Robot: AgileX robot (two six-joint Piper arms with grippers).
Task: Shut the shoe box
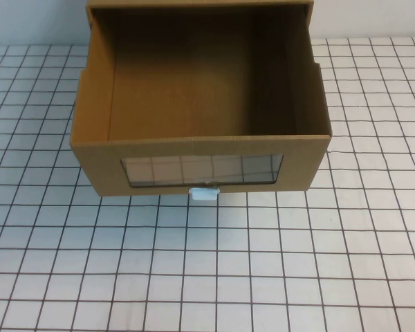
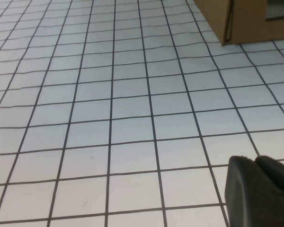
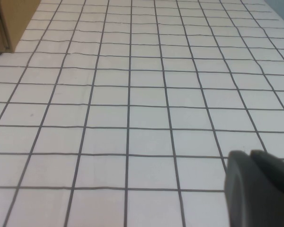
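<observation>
The shoe box (image 1: 194,149) is a brown cardboard drawer pulled far out toward me, its inside empty. Its front has a clear window (image 1: 202,169) and a small white pull tab (image 1: 203,194) below it. A front corner of the box shows in the left wrist view (image 2: 241,21) and in the right wrist view (image 3: 9,21). My left gripper (image 2: 255,160) is shut and empty, low over the table, well short of the box. My right gripper (image 3: 250,153) is shut and empty too, also short of the box. Neither gripper shows in the high view.
The table (image 1: 263,263) is covered with a white cloth with a black grid. The box's outer sleeve (image 1: 194,5) stands at the back edge. Open cloth lies in front of the box and on both sides.
</observation>
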